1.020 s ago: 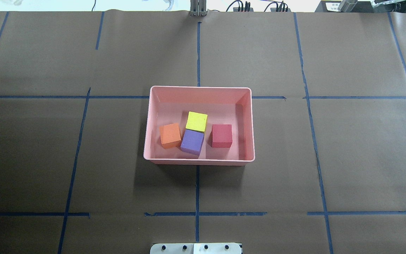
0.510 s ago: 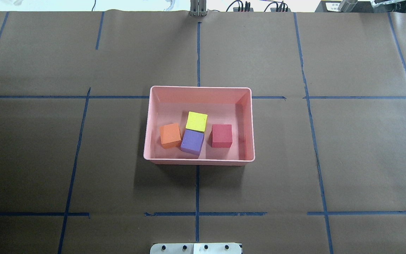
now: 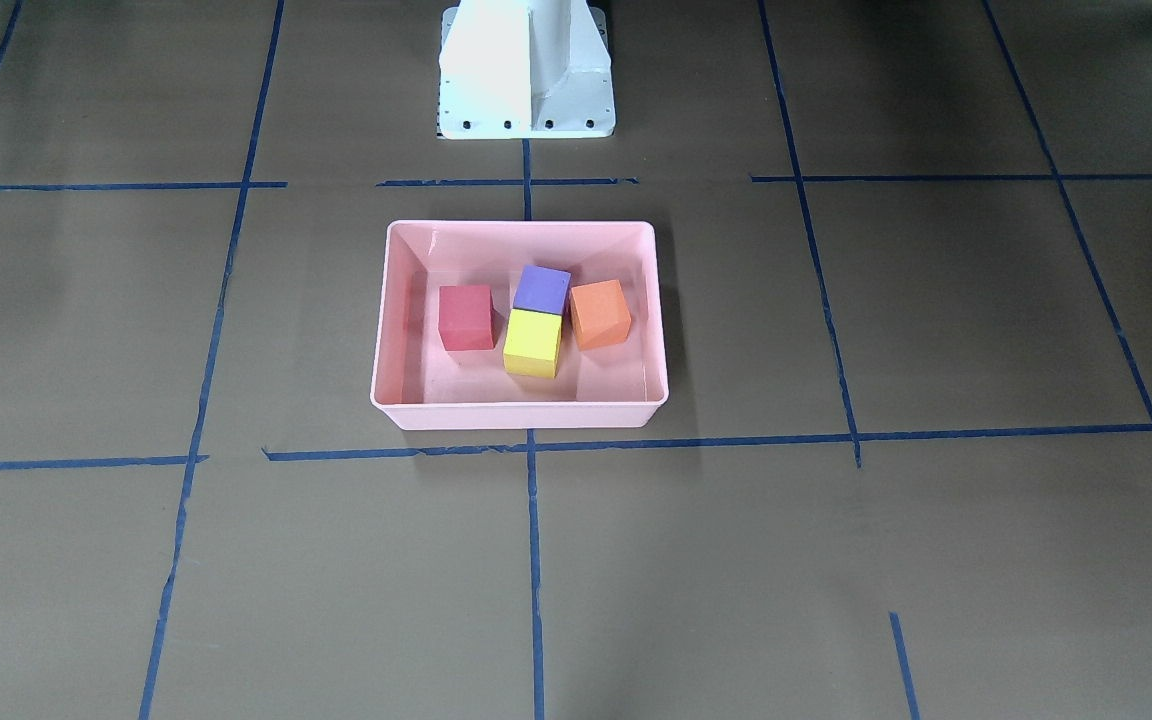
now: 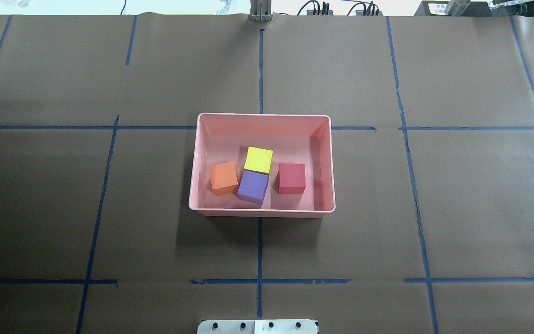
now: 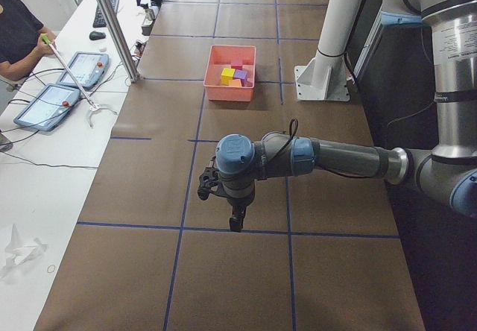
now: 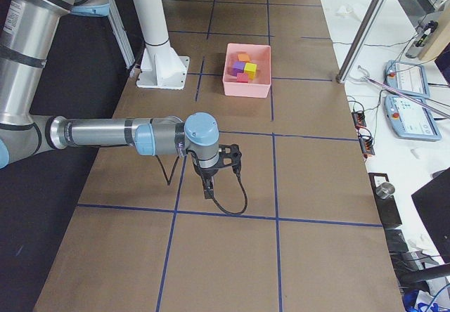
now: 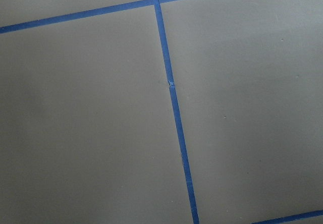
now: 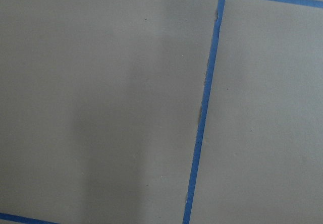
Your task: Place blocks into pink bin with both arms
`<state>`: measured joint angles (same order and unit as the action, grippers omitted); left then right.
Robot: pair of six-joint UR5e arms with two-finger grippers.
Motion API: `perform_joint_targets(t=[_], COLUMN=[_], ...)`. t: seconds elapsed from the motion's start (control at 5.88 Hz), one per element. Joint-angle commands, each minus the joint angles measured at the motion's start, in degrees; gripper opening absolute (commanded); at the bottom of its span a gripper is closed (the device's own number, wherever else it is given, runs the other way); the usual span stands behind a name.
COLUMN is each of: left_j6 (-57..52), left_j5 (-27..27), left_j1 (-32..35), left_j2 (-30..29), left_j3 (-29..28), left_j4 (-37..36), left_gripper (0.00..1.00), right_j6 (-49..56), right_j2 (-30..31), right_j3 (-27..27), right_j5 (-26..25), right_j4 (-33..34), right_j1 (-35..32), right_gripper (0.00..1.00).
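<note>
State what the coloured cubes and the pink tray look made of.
Red cube, purple cube, orange cube, yellow-green cube: likely foam; matte, no glare, slightly soft edges. Shallow rectangular pink tray: probably moulded plastic; smooth, faint sheen, rolled rim.

- pink bin: shallow, rectangular, light pink, with sloped walls and a rolled rim; upright at the middle of the table, long side across.
- orange block: flat on the bin floor, toward the robot's left, turned slightly, close against the purple one.
- purple block: mid-bin, touching the yellow-green one on its near side.
- yellow-green block: just beyond the purple.
- red block: alone, toward the robot's right, apart from the rest.
- left arm, right arm: stretched low over bare table, well apart from the bin; left end effector and right end effector pointing down, spread of fingers impossible to judge.
</note>
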<state>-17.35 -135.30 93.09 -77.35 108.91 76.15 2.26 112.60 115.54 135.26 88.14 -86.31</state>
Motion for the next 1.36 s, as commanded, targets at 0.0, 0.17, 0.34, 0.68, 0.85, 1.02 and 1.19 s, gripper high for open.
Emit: perform_joint_targets(t=[0.0, 0.17, 0.34, 0.68, 0.85, 1.02, 1.19], left_j6=[0.9, 3.5, 4.9, 5.0, 5.0, 4.9, 4.5], left_j5=[0.3, 0.3, 0.2, 0.2, -0.1, -0.2, 0.3], left_j1=[0.0, 0.0, 0.0, 0.1, 0.1, 0.0, 0.0], left_j2=[2.5, 2.5, 2.6, 2.8, 2.8, 2.6, 2.2], left_j3=[0.3, 0.6, 0.7, 1.1, 1.2, 1.3, 1.1], left_j4=[0.1, 0.1, 0.2, 0.3, 0.3, 0.3, 0.5], left_gripper=[1.0, 1.0, 1.0, 1.0, 1.0, 1.0, 1.0], right_j6=[0.0, 0.0, -0.1, -0.1, -0.2, -0.2, -0.2], right_j2=[0.0, 0.0, -0.1, -0.3, -0.2, -0.2, -0.2], right_j3=[-0.5, -0.3, -0.4, -0.6, -0.5, -0.6, -0.5], right_j5=[-0.1, 0.4, 0.4, -0.2, 0.0, -0.1, 0.0], right_j4=[-0.1, -0.2, -0.2, -0.4, -0.4, -0.3, -0.3], right_j1=[0.0, 0.0, 0.0, 0.0, 0.0, 0.0, 0.0], right_gripper=[1.0, 1.0, 1.0, 1.0, 1.0, 1.0, 1.0])
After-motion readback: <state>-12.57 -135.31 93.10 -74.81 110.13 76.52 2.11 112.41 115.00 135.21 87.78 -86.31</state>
